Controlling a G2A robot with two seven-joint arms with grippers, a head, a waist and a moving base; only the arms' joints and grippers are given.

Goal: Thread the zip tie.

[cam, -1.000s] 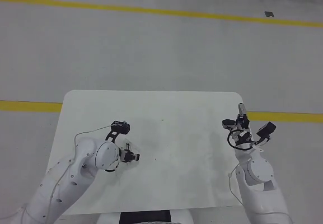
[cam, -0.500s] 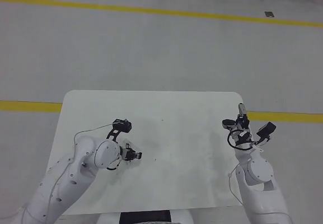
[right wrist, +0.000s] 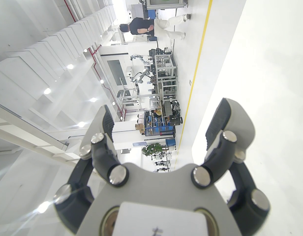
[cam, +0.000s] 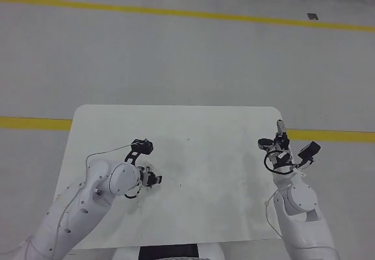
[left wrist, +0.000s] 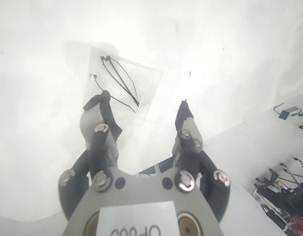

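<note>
Four black zip ties (left wrist: 118, 78) lie on a clear plastic sheet (left wrist: 147, 87) on the white table (cam: 213, 130). My left gripper (left wrist: 143, 100) hovers open just over the sheet's near edge. One of its fingertips (left wrist: 103, 96) overlaps the thin tail of the lone zip tie (left wrist: 96, 78), and I cannot tell whether they touch. In the top view the left gripper (cam: 151, 177) is over the table's front left part. My right gripper (cam: 273, 148) is at the table's right edge, open with nothing in it, and its wrist view has the gripper (right wrist: 165, 108) pointing out at the room.
Small dark specks (cam: 179, 185) mark the tabletop near the left gripper. Bare table surface stretches between the two arms. A yellow floor line (cam: 18, 121) runs past the table on both sides.
The left gripper has shifted slightly over the table. The right arm has not moved.
</note>
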